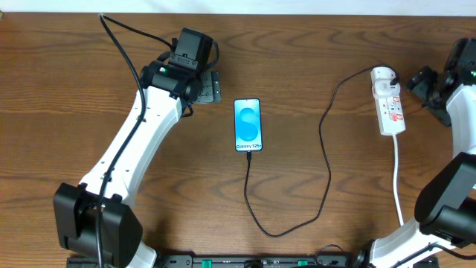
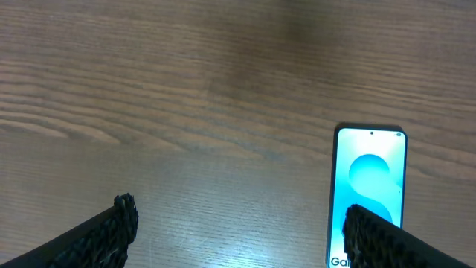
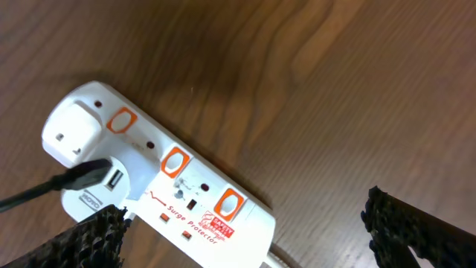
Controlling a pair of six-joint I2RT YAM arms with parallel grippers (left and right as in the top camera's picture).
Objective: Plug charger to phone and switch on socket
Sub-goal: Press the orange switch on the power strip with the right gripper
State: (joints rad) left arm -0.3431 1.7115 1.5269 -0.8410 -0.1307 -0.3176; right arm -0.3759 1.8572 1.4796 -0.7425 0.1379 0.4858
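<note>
The phone (image 1: 248, 124) lies flat mid-table, cyan screen up, reading "Galaxy S25"; it also shows in the left wrist view (image 2: 369, 190). The black charger cable (image 1: 325, 160) runs from the phone's near end in a loop to the white adapter (image 1: 382, 75) plugged in the far end of the white socket strip (image 1: 390, 108). The strip (image 3: 190, 201) with orange-red switches and the adapter (image 3: 71, 134) show in the right wrist view. My left gripper (image 2: 238, 223) is open, left of the phone. My right gripper (image 3: 242, 231) is open, just right of the strip.
The strip's white cord (image 1: 399, 179) runs toward the near table edge on the right. The left arm (image 1: 141, 141) crosses the left side of the brown wooden table (image 1: 297, 45).
</note>
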